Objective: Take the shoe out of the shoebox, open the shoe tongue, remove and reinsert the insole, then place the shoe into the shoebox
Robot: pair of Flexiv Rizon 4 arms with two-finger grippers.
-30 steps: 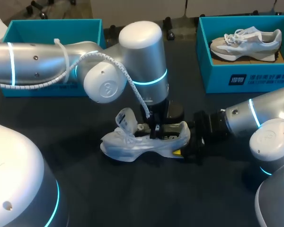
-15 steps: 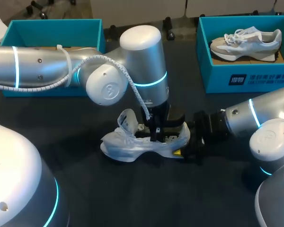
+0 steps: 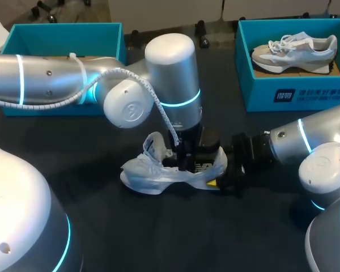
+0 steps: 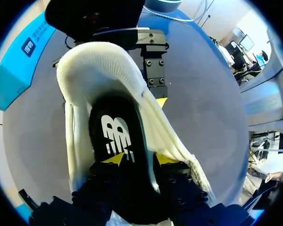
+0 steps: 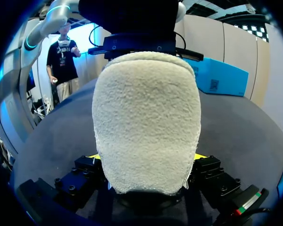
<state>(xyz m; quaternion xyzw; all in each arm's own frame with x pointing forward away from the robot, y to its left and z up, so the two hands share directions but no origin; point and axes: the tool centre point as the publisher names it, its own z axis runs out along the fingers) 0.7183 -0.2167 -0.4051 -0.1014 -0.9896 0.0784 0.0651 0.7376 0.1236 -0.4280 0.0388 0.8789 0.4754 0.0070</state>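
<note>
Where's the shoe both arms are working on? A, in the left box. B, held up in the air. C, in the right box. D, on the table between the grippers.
D: the white shoe rests on the dark table, the left gripper in its opening and the right gripper at its heel.

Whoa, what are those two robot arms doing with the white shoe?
They are working on a white shoe lying on the dark table. The right tool grips its heel from behind. The left tool is down in the shoe's opening, at the black insole; whether it holds it cannot be seen. Another shoe sits in a teal box.
</note>
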